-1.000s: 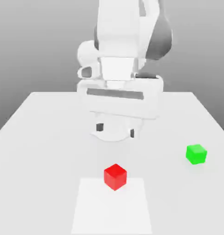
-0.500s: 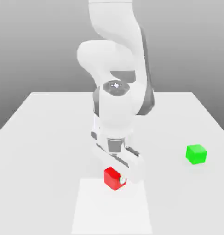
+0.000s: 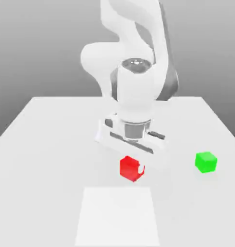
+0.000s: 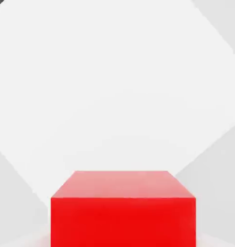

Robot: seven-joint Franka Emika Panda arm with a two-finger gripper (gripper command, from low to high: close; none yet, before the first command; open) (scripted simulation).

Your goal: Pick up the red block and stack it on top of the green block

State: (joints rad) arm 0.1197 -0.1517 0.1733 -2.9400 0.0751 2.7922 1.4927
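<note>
Red block (image 3: 131, 168) is held in the gripper (image 3: 135, 170), jaws closed on its sides, and is lifted clear of the table (image 3: 47, 144). One white fingertip (image 3: 141, 169) is seen against the block's face on the side toward the green block (image 3: 206, 162). The red block is placed well apart from the green block, on the exterior view's left of it, at roughly the same height in the picture. The green block is set on the table, untouched. A paler square patch (image 3: 117, 217) is marked on the table, nearer the camera than the red block. In the hand view the red block (image 4: 122, 212) is seen close up, with the pale patch (image 4: 114, 87) behind it.
</note>
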